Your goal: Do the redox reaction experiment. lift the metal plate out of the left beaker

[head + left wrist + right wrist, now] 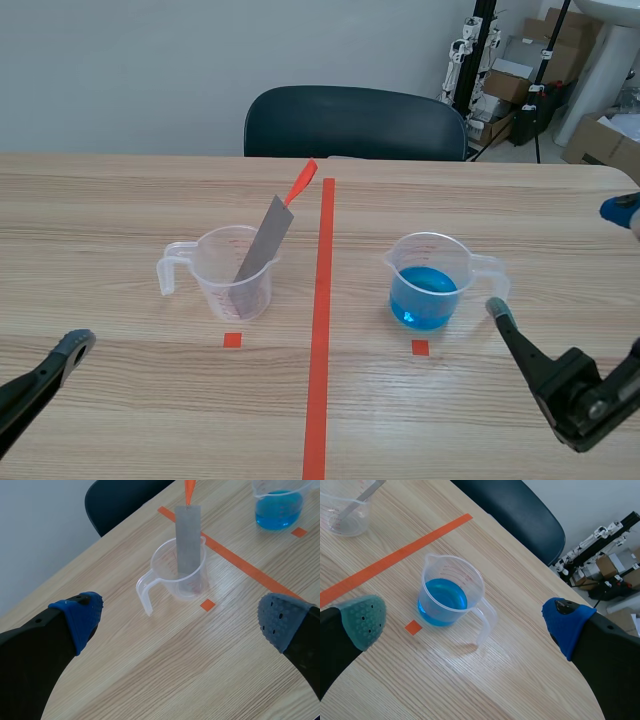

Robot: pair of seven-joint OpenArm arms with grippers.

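Left of the long orange-red tape line, about midway between the desk's near and far edges, stands the clear plastic left beaker with its handle turned toward the desk's left edge. The flat grey metal plate leans inside it. Its lower end is at the bottom, its upper part rests on the rim, and an orange-red tip sticks out above.

The left gripper hangs near the desk's near left corner, fingers spread wide and holding nothing. The right gripper is equally wide and empty beside the clear beaker of blue liquid.

A clean lift probably means coming down over the plate's exposed upper part and setting the pads on its broad faces. Drawing it up along its own lean should keep the light beaker from tipping or dragging.
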